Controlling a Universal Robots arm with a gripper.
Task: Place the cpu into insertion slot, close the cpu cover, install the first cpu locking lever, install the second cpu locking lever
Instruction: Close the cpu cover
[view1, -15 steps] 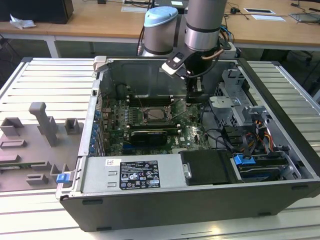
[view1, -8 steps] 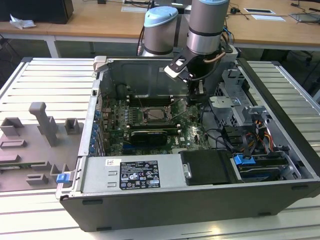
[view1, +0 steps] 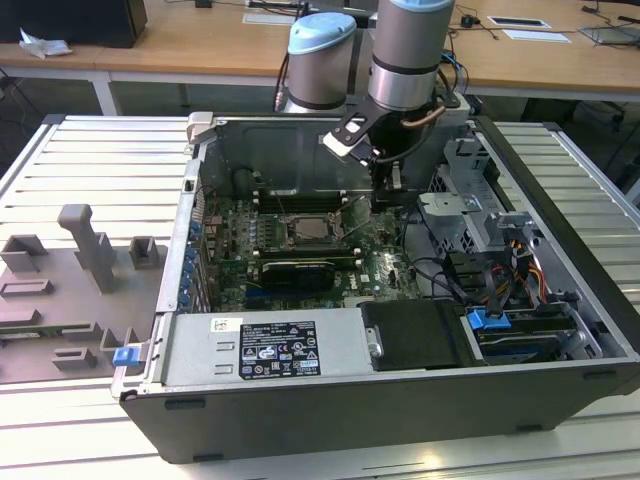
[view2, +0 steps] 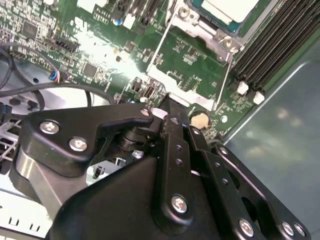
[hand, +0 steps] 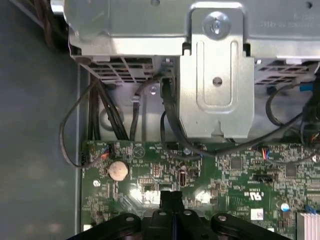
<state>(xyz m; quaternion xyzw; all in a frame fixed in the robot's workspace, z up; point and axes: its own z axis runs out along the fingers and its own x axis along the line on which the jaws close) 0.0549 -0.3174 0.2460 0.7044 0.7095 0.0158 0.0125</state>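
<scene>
While low over the board (hand: 235, 170), closed claw (hand: 172, 196) near the cpu (view2: 229, 8).

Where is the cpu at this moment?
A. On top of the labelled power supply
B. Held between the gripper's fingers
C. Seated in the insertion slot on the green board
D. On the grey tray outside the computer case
C: in the second wrist view the cpu shows its pale top inside the metal-rimmed insertion slot, with the gripper off to one side of it.
</scene>
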